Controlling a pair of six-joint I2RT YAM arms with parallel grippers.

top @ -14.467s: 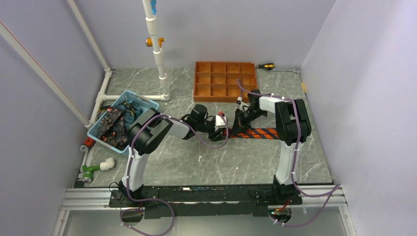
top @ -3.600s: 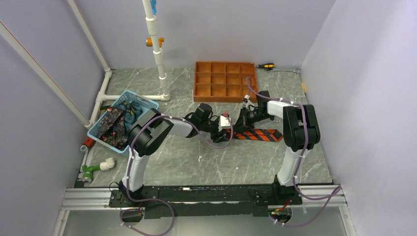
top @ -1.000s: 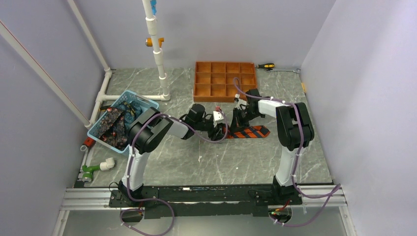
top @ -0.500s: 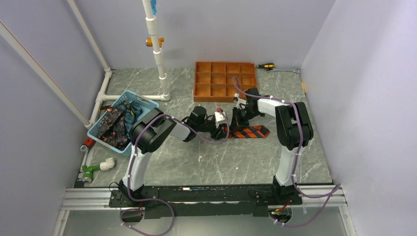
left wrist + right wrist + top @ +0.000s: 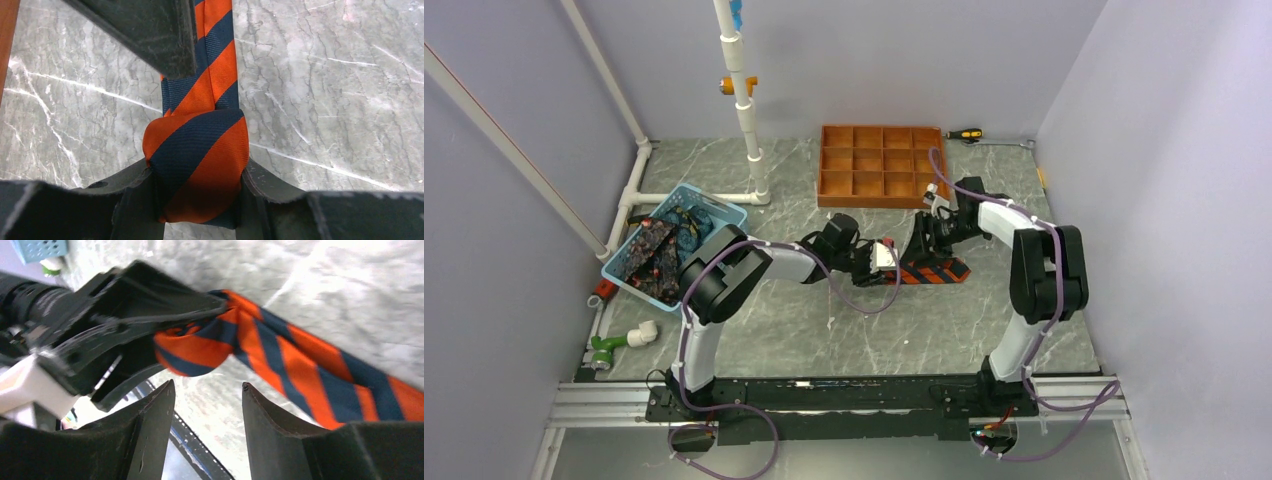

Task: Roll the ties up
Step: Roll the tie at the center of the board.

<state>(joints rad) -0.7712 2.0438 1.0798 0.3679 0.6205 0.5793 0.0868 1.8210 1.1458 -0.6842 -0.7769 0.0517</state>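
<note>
Orange-and-navy striped tie (image 5: 200, 165) lies on the desk (image 5: 824, 330) near the gridded tray (image 5: 864, 201). Its rolled end is clamped in your left fingers (image 5: 267, 200), and your right fingers (image 5: 272, 435) hang apart, empty, beside it. You're mid-roll, I judge: next, wind along the flat tail.

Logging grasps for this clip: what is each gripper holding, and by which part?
Left gripper clamps the striped tie by its rolled-up end. Right gripper is open beside the roll, holding nothing.
</note>
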